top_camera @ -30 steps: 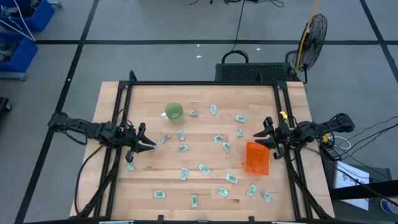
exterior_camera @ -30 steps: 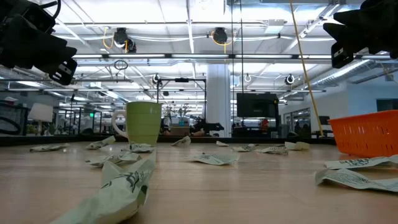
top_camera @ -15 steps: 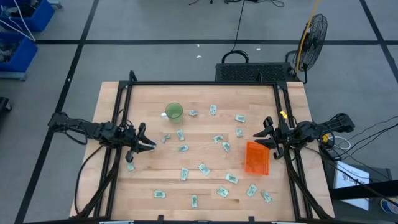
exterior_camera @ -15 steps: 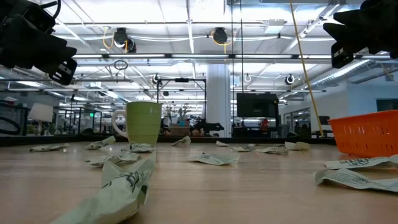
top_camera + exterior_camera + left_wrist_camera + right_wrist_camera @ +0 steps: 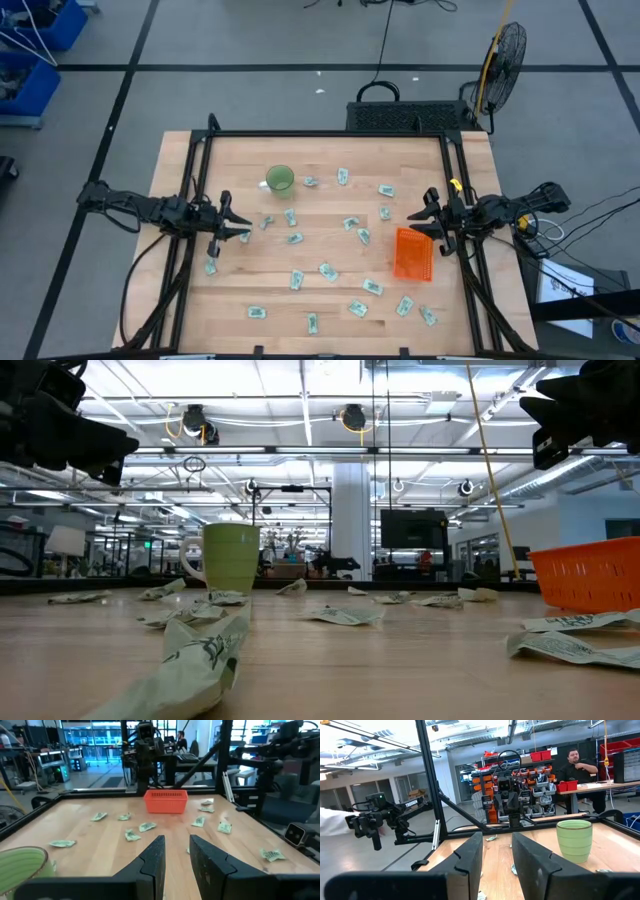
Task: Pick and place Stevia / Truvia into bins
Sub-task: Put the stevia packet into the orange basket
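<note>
Left arm: it reaches in over the table's (image 5: 180, 300) left edge. The left gripper (image 5: 243, 229) hangs above the wood with its jaws slightly parted and nothing between them; in the left wrist view its two fingers (image 5: 155, 857) stand apart with bare table showing in the gap. One packet (image 5: 211, 267) lies just below this gripper in the high view.

Cup (image 5: 279, 179): a round green cup stands upright on the far left part of the table, seen also in the low view (image 5: 230, 557) and in the right wrist view (image 5: 574, 840).

Packets (image 5: 327, 271): small pale green and white packets lie scattered flat over the middle and near parts of the table, well apart from one another, none in either gripper. A few lie just beside the cup; others lie near the front edge. In the low view one crumpled packet (image 5: 195, 660) lies closest to the camera.

Bin (image 5: 413, 254): the orange bin stands on the right part of the table, just beside the right gripper, with packets near its front side. It holds no packet.

Right arm: it reaches in over the right edge. The right gripper (image 5: 418, 215) hangs above the table just beyond the bin, jaws slightly parted and empty, its fingers (image 5: 470, 855) apart in the right wrist view.

A person (image 5: 577, 767) sits in the room behind the table.
</note>
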